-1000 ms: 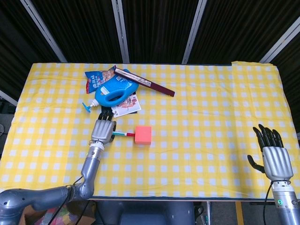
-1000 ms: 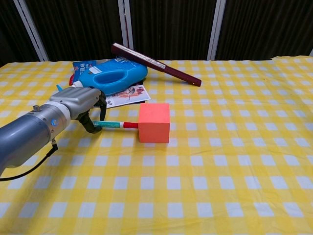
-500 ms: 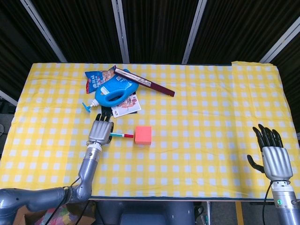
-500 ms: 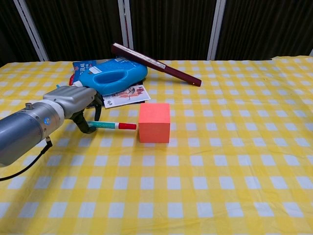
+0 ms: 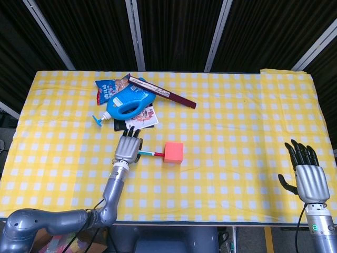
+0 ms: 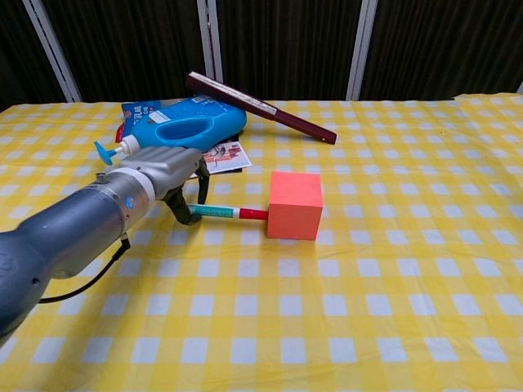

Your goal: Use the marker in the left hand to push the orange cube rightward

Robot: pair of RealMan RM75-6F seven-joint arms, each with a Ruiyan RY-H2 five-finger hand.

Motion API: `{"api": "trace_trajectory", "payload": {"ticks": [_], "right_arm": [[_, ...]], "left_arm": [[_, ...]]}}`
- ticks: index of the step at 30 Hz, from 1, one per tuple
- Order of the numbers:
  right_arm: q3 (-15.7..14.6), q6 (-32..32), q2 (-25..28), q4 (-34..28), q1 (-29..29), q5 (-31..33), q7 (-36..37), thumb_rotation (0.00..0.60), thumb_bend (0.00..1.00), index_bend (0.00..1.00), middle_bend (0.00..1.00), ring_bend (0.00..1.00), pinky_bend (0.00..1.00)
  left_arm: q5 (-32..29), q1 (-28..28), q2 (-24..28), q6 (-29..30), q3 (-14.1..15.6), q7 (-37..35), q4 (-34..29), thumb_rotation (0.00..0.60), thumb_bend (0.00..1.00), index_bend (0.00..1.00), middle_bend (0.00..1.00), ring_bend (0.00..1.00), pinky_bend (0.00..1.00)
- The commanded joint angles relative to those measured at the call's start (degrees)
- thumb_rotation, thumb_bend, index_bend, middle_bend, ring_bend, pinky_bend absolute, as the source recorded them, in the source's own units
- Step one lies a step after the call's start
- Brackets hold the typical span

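Note:
The orange cube (image 5: 174, 152) (image 6: 295, 205) sits on the yellow checked cloth near the table's middle. My left hand (image 5: 128, 147) (image 6: 167, 172) grips a teal marker (image 5: 151, 154) (image 6: 227, 212) that lies level and points right. Its red tip touches the cube's left face. My right hand (image 5: 308, 177) rests far off at the table's right front edge, fingers spread and holding nothing; the chest view does not show it.
A blue detergent jug (image 5: 129, 104) (image 6: 182, 130) lies behind my left hand on a snack bag (image 5: 107, 90) and a printed card (image 5: 142, 118). A dark red flat box (image 5: 162, 91) (image 6: 260, 106) leans on the jug, reaching right and slightly toward the front.
My left hand first drew the marker back off the cube, then drove right. The marker tip met the cube again and slid it about one check to the right. The right hand stayed still.

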Motion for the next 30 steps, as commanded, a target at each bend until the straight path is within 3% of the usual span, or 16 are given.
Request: {"api": "trace_trajectory", "payload": {"ticks": [1,13,30], "right_arm": [[0.0,0.0,0.1,-0.1,0.0,0.2,-0.1,0.6,0.38,0.0,0.0,0.0,0.0],[0.0,-0.3,0.3,-0.1,0.0,0.3,0.5,0.6,0.38,0.0,0.0,0.0,0.0],[0.1,-0.2,0.2,-0.4,0.0,0.3,0.2,0.6,0.38,0.0,0.0,0.0,0.0]], "left_arm": [[-0.8,-1.6,-1.8,-0.4,-0.7,1.2,1.2,0.6,0.44,0.65,0.12,0.0,0.11],[-2.2,-6.2,-8.0,-1.0,-2.8,2.6,5.9,0.6,0.44,0.65,0.12,0.0,0.11],[-5.2,-6.0,-6.8,3.6,-3.9,6.3,2.0,0.6,0.44,0.66,0.13,0.0,0.11]]}}
